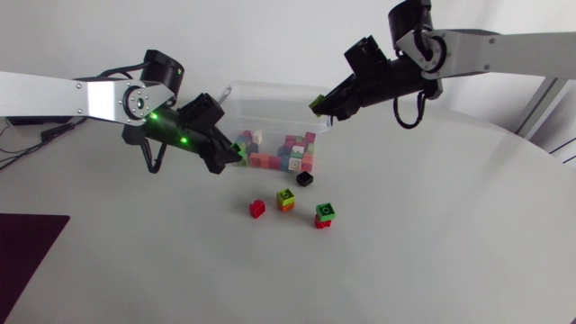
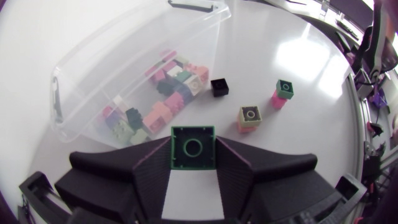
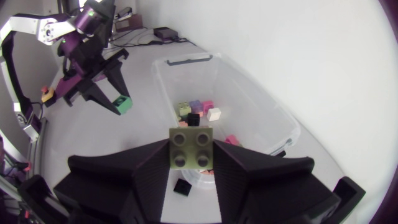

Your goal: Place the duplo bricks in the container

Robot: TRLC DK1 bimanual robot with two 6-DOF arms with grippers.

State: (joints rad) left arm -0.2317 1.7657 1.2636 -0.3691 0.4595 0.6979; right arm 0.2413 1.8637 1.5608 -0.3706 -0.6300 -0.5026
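A clear plastic container point(image 1: 236, 99) stands at the back middle of the table, with several coloured duplo bricks point(image 1: 286, 153) inside. My left gripper point(image 1: 232, 157) hovers at its left front corner, shut on a dark green brick point(image 2: 193, 144). My right gripper point(image 1: 320, 105) is over the container's right rim, shut on an olive brick point(image 3: 192, 146). On the table in front of the container lie a black brick point(image 1: 305, 178), a red brick point(image 1: 257, 209), a green-topped stack point(image 1: 285, 199) and a green brick on a red one point(image 1: 325, 214).
The right wrist view shows my left gripper point(image 3: 118, 102) beside the container point(image 3: 249, 106), off to one side. A dark mat point(image 1: 27, 252) lies at the table's front left. Bare tabletop stretches in front of and to the right of the loose bricks.
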